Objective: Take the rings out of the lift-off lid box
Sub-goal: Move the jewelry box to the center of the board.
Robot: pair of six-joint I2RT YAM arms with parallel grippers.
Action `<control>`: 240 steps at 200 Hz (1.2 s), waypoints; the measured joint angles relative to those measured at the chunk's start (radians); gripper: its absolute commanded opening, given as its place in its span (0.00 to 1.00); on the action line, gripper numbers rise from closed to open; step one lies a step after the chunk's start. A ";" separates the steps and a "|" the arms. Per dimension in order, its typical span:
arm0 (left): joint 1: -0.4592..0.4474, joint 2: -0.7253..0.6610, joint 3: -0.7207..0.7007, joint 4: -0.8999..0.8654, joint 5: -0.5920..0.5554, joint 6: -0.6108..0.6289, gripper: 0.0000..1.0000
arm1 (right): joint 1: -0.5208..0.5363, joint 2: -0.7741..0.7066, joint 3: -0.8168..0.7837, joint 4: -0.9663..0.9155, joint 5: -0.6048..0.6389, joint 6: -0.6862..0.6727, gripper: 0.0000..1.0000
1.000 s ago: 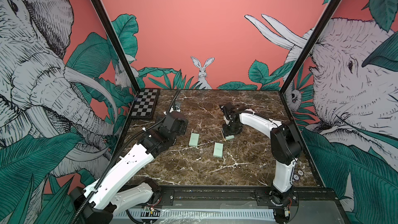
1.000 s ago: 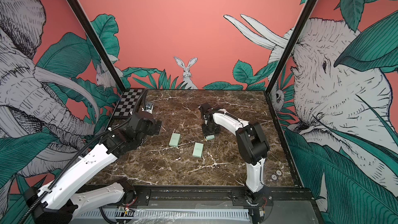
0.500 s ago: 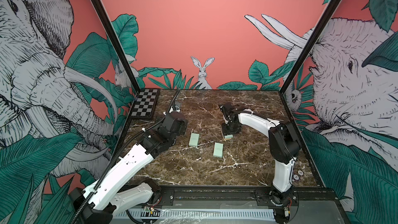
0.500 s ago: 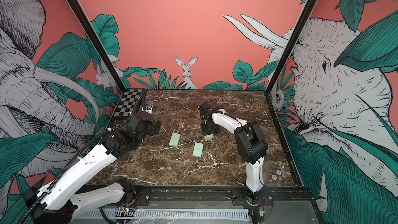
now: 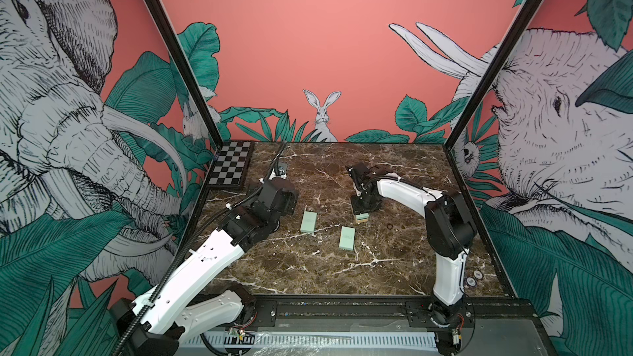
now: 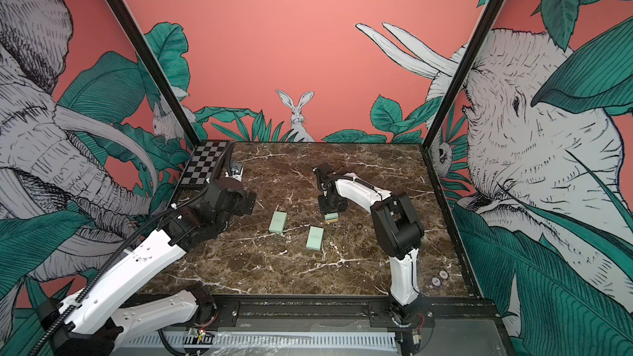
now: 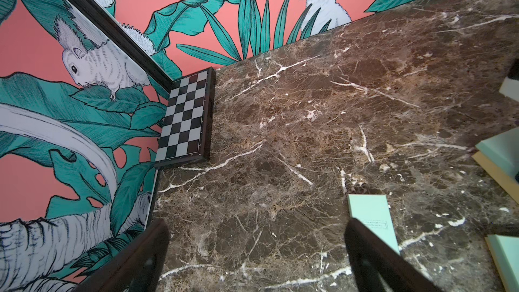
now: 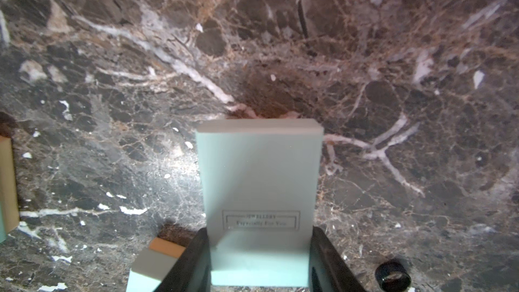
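Marble surface point(image 5: 301, 268) bears one dark ring point(image 5: 389, 226). Right hand point(image 8: 259, 237) is clamped on a mint lid point(image 8: 258, 169); left hand point(image 7: 255, 223) stands apart, empty.

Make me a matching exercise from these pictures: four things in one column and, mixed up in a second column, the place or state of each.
1 left gripper
2 right gripper
3 chessboard
4 dark ring

a lying loose on the marble table
b open, holding nothing
c in the table's back left corner
d shut on the mint-green lid

Pairs: 1-b, 2-d, 3-c, 4-a
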 measured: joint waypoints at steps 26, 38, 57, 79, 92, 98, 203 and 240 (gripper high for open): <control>0.000 0.000 0.000 0.000 0.000 0.003 0.99 | 0.000 0.000 0.000 0.000 0.001 0.006 0.27; 0.000 0.000 0.000 0.000 0.000 0.004 0.99 | 0.001 0.000 0.000 0.000 0.002 0.009 0.27; 0.000 0.000 0.000 0.000 0.000 0.005 0.99 | 0.004 0.000 0.000 0.000 0.004 0.013 0.27; 0.000 0.000 0.000 0.000 0.000 0.006 0.99 | 0.005 0.000 0.000 0.000 0.004 0.017 0.27; 0.000 0.000 0.000 0.000 0.000 0.006 0.99 | 0.006 0.000 0.000 0.000 0.004 0.018 0.27; 0.000 0.000 0.000 0.000 0.000 0.007 0.99 | 0.007 0.000 0.000 0.000 0.004 0.018 0.28; 0.000 -0.005 0.000 0.000 0.000 0.007 0.99 | 0.017 0.000 -0.004 0.003 0.012 0.033 0.33; 0.000 -0.005 0.000 0.000 0.000 0.007 0.99 | 0.022 -0.003 -0.013 0.012 0.021 0.037 0.35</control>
